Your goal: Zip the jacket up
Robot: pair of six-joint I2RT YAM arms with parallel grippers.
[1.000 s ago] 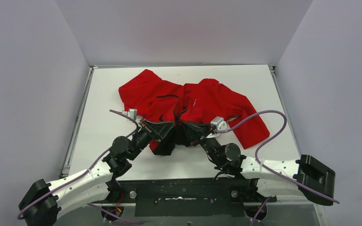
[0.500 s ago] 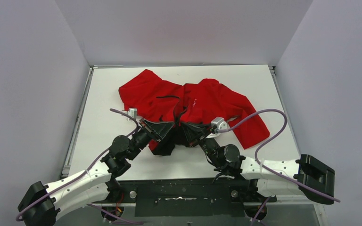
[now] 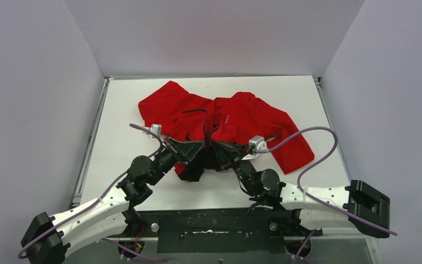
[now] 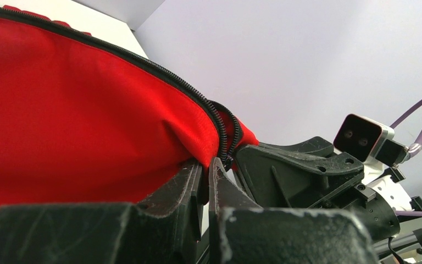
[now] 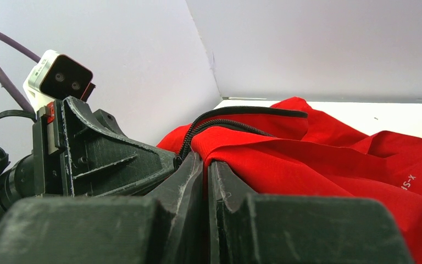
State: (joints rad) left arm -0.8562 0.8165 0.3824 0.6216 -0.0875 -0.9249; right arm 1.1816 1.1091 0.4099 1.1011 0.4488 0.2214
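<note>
Jacket (image 3: pixel 253 122) of bright red soft cloth lies rumpled across the middle of the white table (image 3: pixel 121 115), with dark lining showing on the side toward the table's near edge. Both arms meet there, side by side. The left gripper (image 4: pixel 206 165), black and two-fingered, is clamped on the red front edge just under the dark zipper teeth (image 4: pixel 220 124). The right gripper (image 5: pixel 205 160) likewise pinches a fold of red cloth beside a zipper track, its fingers almost touching.
</note>
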